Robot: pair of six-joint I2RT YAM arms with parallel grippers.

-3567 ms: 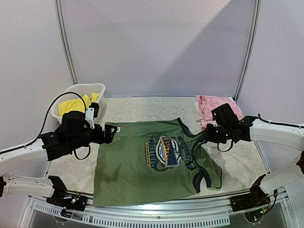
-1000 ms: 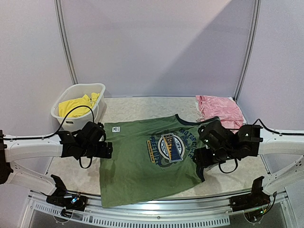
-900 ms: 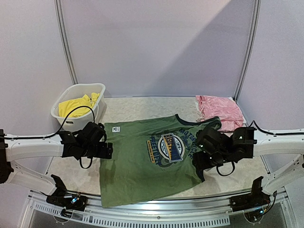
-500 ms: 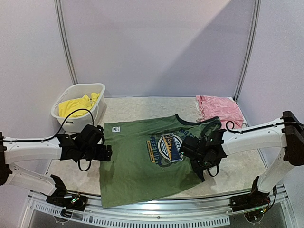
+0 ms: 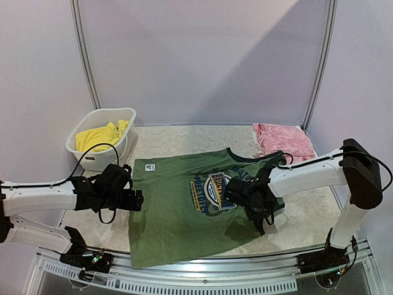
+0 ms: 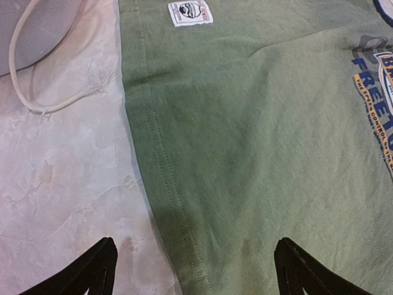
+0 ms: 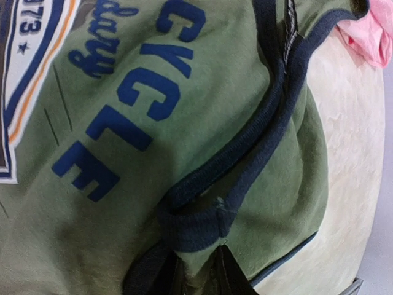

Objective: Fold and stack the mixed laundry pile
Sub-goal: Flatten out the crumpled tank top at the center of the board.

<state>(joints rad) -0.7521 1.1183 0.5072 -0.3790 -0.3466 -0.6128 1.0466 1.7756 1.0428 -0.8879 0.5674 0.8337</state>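
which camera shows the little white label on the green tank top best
The left wrist view: the white label on the olive-green tank top sits close and sharp, oval logo visible. The top external view shows it only as a tiny white speck; the right wrist view does not show it.

Plain pale lilac walls (image 5: 202, 61) at the back and on both sides. Thin silver poles (image 5: 86, 61) up the corners. Brighter on the left, a slanting shadow on the right. Below, a cream table top (image 5: 184, 138) with a stone-like pattern. A metal rail (image 5: 202, 279) along the near edge.
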